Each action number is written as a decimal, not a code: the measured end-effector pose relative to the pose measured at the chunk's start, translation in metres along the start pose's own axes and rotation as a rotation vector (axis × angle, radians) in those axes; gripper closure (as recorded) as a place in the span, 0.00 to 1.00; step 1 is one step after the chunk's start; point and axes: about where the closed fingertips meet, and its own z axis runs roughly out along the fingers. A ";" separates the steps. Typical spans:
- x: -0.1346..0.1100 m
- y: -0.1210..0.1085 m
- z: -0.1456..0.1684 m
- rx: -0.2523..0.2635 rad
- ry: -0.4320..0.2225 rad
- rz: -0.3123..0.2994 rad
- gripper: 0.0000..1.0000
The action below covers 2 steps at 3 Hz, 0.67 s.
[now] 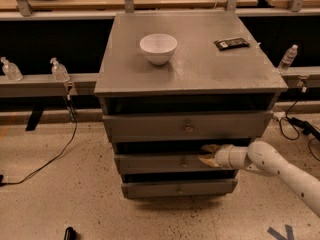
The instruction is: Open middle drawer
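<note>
The grey cabinet has three drawers stacked in its front. The middle drawer (160, 164) is the second one, with a small round knob (184, 162) at its centre. It stands slightly out, with a dark gap above it. My gripper (207, 154) comes in from the right on a white arm (280, 171) and sits just right of the knob, at the top edge of the middle drawer's front. Its two tan fingertips (210, 147) are apart, one in the gap above the front and one in front of it. The top drawer (187, 127) and bottom drawer (177, 188) lie above and below.
A white bowl (158, 48) and a black flat packet (231, 43) lie on the cabinet top (200, 69). Plastic bottles (59, 70) stand on a rail behind at left and right (287, 58). Cables (45, 159) run over the floor on both sides.
</note>
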 end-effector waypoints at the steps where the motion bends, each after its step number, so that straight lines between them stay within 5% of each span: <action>1: 0.000 0.000 0.000 0.000 0.000 0.000 1.00; 2: 0.000 0.000 0.000 0.000 0.000 0.000 0.85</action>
